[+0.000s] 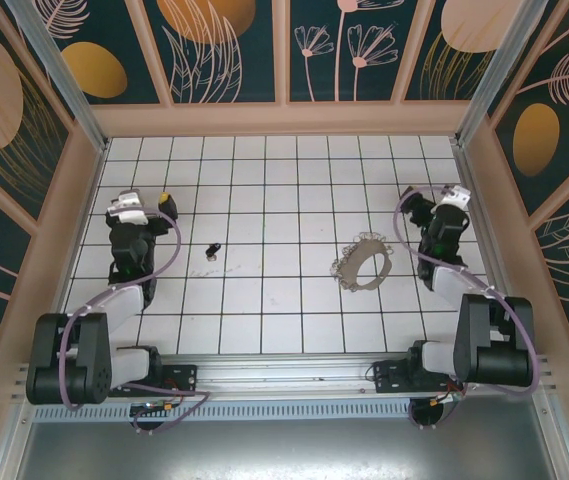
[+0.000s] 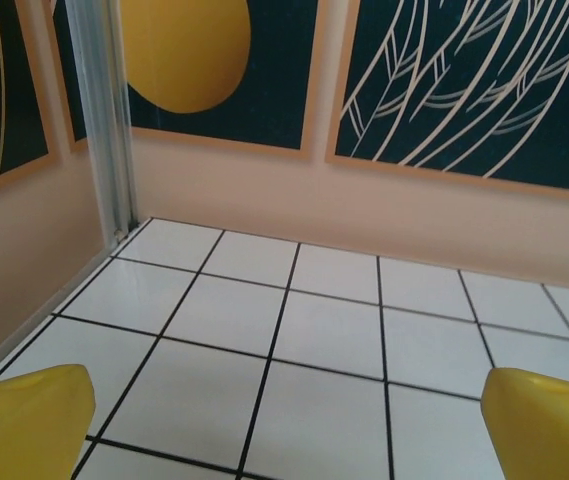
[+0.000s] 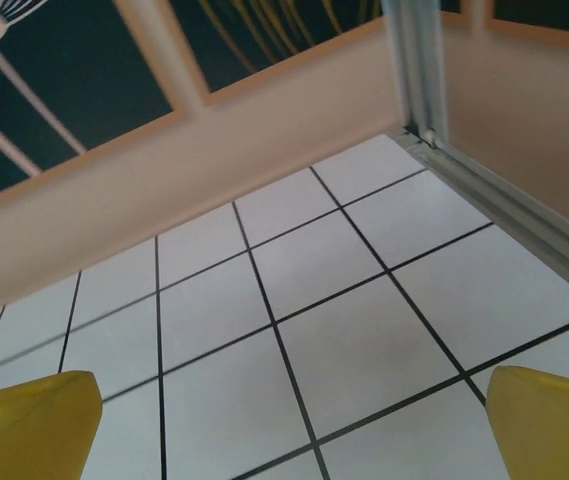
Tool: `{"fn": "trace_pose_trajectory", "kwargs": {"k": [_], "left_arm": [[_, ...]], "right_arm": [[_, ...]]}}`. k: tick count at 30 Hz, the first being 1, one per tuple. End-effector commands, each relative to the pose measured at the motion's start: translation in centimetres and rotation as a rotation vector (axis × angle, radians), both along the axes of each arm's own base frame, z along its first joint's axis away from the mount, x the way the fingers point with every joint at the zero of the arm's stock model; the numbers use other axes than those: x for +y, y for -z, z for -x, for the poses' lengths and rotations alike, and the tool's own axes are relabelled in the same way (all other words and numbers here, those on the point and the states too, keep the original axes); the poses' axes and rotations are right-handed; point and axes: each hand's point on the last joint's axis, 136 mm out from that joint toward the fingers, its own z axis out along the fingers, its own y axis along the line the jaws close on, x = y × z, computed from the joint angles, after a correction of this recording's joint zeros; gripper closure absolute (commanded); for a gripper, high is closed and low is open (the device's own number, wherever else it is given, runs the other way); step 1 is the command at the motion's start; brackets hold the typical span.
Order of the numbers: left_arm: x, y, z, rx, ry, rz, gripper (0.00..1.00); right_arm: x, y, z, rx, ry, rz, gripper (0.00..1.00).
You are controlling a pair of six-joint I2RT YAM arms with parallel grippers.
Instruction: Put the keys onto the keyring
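The keys [image 1: 213, 249] are a tiny dark metal piece lying on the white tiles left of centre. The keyring [image 1: 363, 262], a thin silvery bumpy loop, rests on the tiles right of centre. My left gripper [image 1: 149, 205] hangs to the left of the keys, about two tiles away; its yellow fingertips [image 2: 24, 420] stand wide apart with only bare tile between them. My right gripper [image 1: 444, 195] sits right of the keyring and a little farther back. It is open too, yellow fingertips [image 3: 549, 425] at the frame's two lower corners, nothing held.
Peach walls [image 1: 284, 118] with dark floral panels close in the tiled floor [image 1: 284, 200] on three sides. Aluminium posts [image 2: 104, 110] stand in the far corners. Purple cables [image 1: 169, 255] loop along both arms. A metal rail [image 1: 284, 400] runs along the near edge.
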Motion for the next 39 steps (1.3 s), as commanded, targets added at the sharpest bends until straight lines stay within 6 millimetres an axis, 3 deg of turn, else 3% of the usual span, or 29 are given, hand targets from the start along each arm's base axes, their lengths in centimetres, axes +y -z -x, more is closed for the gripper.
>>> {"fn": "trace_pose_trajectory", "kwargs": {"k": [1, 5, 10, 15, 21, 29, 39], "left_arm": [[-0.4, -0.2, -0.5, 0.084, 0.015, 0.136, 0.02], [-1.9, -1.3, -1.5, 0.170, 0.065, 0.304, 0.02], [-4.8, -2.3, -1.2, 0.231, 0.147, 0.448, 0.01], [-9.5, -1.8, 1.0, 0.281, 0.256, 0.542, 0.01], [-15.2, -0.2, 2.9, 0.348, 0.372, 0.580, 0.02], [-20.2, -0.1, 3.4, 0.407, 0.459, 0.499, 0.01], [-22.4, 0.4, 3.3, 0.429, 0.504, 0.488, 0.02]], "right_arm": [[0.1, 3.6, 1.5, 0.190, 0.018, -0.191, 0.02], [3.3, 4.4, 2.6, 0.284, -0.127, -0.278, 0.18], [5.3, 6.8, 5.9, 0.429, -0.141, -0.359, 0.31], [5.9, 8.5, 9.7, 0.511, -0.119, -0.393, 0.33], [7.4, 10.9, 12.6, 0.584, -0.143, -0.446, 0.35], [10.0, 13.5, 13.3, 0.668, -0.181, -0.455, 0.41], [12.7, 14.9, 13.3, 0.715, -0.226, -0.458, 0.47]]}}
